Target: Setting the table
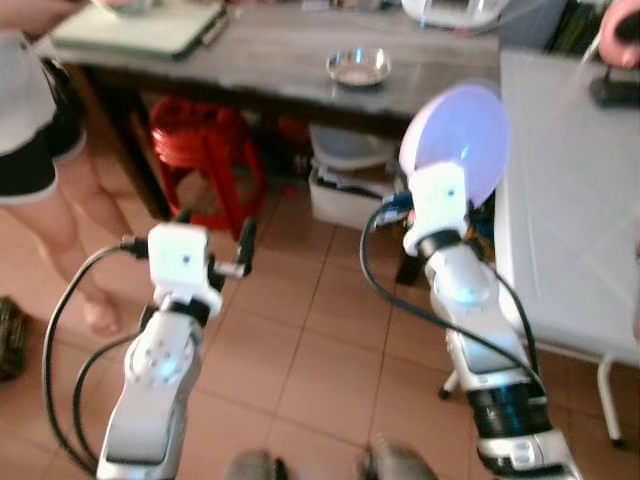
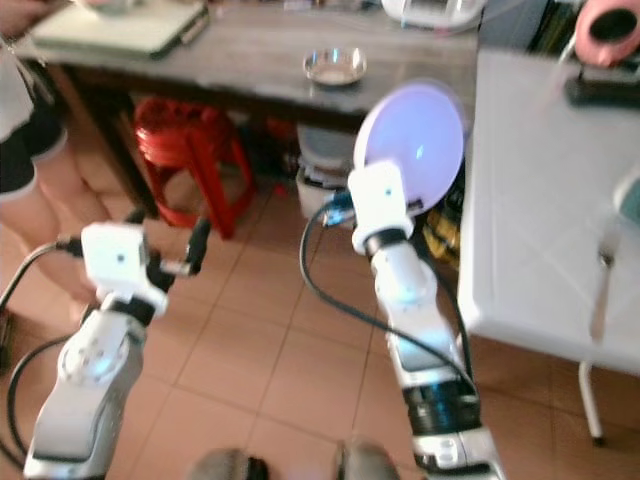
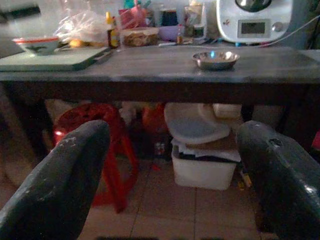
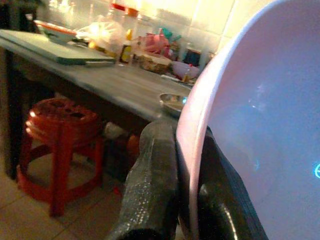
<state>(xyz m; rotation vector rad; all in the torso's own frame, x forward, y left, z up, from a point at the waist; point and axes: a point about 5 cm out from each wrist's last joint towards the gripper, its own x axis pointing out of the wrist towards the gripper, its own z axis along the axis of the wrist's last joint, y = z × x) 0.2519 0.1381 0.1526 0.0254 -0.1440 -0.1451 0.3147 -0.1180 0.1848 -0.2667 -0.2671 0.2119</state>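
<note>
While held edge-on above tiled floor [image 1: 320, 350], pale bowl [image 1: 462, 135] pinched at rim by right gripper [image 4: 187, 165], just beside white table [image 1: 570, 220]. Left gripper [image 3: 175, 165] spread wide, holding nothing. Beyond, steel bowl [image 1: 358, 67] on grey counter [image 1: 280, 50], red stool [image 1: 205, 150] beneath.

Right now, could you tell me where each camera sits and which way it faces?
Head stereo pair: looks forward and down at both silver arms, the right gripper holding a round white bowl beside the white table.
Left wrist: looks between the open left gripper jaws toward the dark wooden table.
Right wrist: along jaws shut on the bowl's rim.
All views share the small steel bowl and red plastic stool.
</note>
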